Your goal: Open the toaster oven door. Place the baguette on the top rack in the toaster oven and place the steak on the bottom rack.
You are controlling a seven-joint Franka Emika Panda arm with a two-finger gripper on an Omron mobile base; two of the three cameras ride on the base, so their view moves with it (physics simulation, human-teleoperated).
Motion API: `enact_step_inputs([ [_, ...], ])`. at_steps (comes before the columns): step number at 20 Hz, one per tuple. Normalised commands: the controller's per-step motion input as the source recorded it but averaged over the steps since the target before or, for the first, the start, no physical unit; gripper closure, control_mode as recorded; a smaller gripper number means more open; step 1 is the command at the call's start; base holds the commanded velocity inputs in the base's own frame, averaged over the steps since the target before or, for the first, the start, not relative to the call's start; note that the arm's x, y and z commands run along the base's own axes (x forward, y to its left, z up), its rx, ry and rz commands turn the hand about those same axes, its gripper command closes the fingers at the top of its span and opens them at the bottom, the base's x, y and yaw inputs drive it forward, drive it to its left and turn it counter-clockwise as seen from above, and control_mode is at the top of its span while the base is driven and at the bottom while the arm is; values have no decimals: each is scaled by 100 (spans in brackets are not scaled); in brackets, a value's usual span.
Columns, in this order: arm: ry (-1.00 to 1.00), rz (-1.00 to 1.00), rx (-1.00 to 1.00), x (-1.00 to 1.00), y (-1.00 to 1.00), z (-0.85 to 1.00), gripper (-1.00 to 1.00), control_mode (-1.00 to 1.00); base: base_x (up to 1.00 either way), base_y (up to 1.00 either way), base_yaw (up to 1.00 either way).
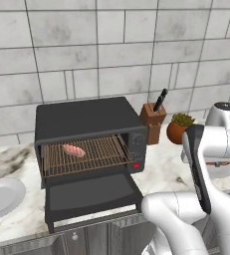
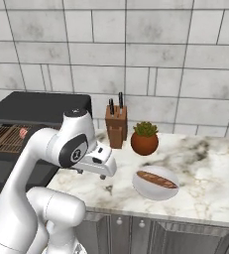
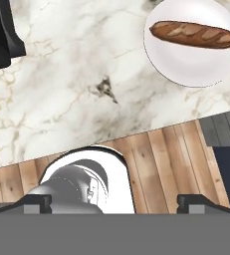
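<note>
While the wide black toaster oven door [image 1: 89, 195] with its dark window hangs dropped down flat at the lower left of the left base view, the black boxy toaster oven [image 1: 86, 119] stands open behind it on the white marbled counter [image 1: 164, 167]. A small flat pink-red steak [image 1: 73, 150] lies on the copper-brown wire rack [image 1: 84, 155], toward its left side; which rack level this is I cannot tell. A white round plate [image 1: 2, 195] sits at the far left edge of that view, just beside the oven. To the right of the oven, against the grey tiled wall [image 1: 111, 50], stands a brown wooden knife block [image 1: 153, 119], and beside it a round terracotta pot with a green plant [image 1: 178, 128].

In the right base view the white arm bends across the lower left, its hand over the counter near the middle of the frame. Further right, a second white plate [image 2: 154, 188] carries the small elongated orange-brown baguette [image 2: 157, 179], lying flat across it.

In the hand view the gripper [image 3: 114, 201] shows its two dark fingertips [image 3: 37, 201] at the bottom corners, spread wide and holding nothing, with the baguette and its plate at the upper right, well apart from them.
</note>
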Motion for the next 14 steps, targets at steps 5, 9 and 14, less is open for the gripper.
enact_step_inputs([
  [5,0,0,0,0,0,0,-100,100,0,0,0],
  [9,0,0,0,0,0,0,-100,100,0,0,0],
  [14,0,0,0,0,0,0,-100,-100,0,0,0],
])
